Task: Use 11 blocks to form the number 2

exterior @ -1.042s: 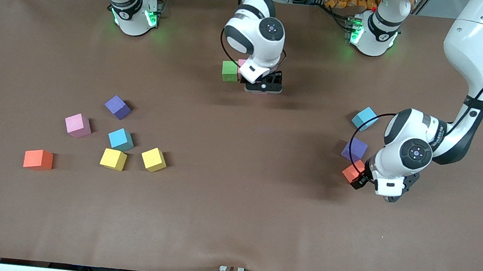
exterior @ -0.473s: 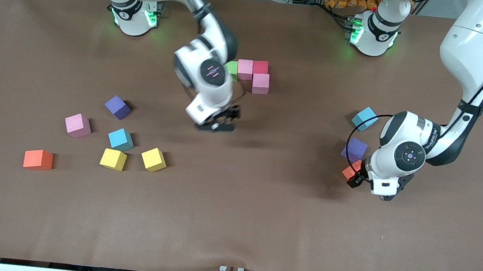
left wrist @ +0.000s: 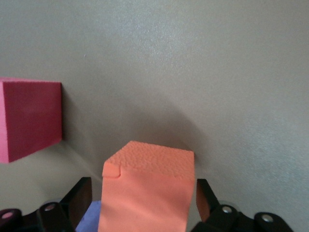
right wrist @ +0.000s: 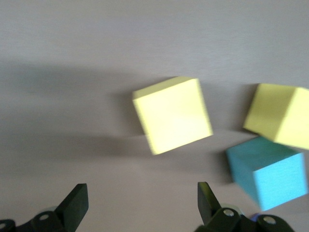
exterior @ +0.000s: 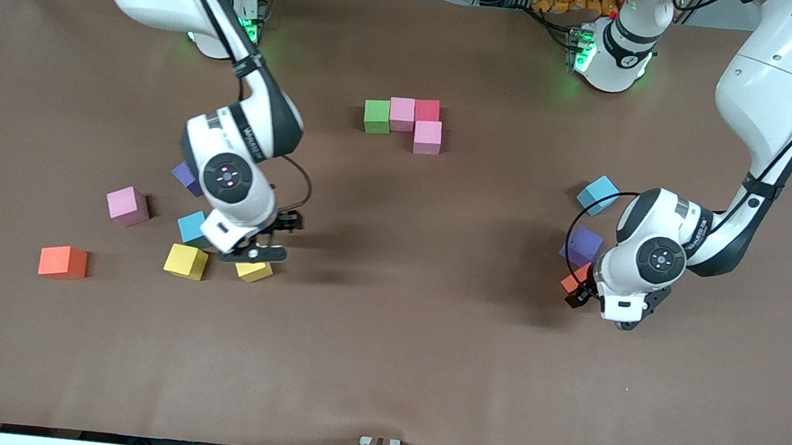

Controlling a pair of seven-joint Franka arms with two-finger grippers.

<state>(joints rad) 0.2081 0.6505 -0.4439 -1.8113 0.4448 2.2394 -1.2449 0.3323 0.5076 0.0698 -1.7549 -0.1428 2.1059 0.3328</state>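
A green block (exterior: 377, 116), a pink block (exterior: 402, 113), a crimson block (exterior: 428, 109) and a second pink block (exterior: 427, 137) touch one another mid-table, the part of number 2 that shows. My left gripper (exterior: 580, 285) (left wrist: 142, 200) is low at the left arm's end, open, its fingers (left wrist: 82, 198) close on either side of an orange block (exterior: 574, 278) (left wrist: 147, 193). My right gripper (exterior: 271, 237) (right wrist: 142, 203) hangs open over a yellow block (exterior: 255, 271) (right wrist: 173, 114), with nothing between its fingers.
Toward the right arm's end lie a purple block (exterior: 185, 174), a pink one (exterior: 127, 205), a cyan one (exterior: 190, 227) (right wrist: 268, 171), another yellow (exterior: 185, 261) (right wrist: 280, 116) and an orange one (exterior: 62, 261). A cyan block (exterior: 598, 194) and a purple block (exterior: 581, 245) sit by the left gripper. A crimson block (left wrist: 29, 118) shows beside it.
My right arm left the second pink block at the group mid-table and swung over to the yellow block. My left gripper stayed at the orange block, shifting slightly.
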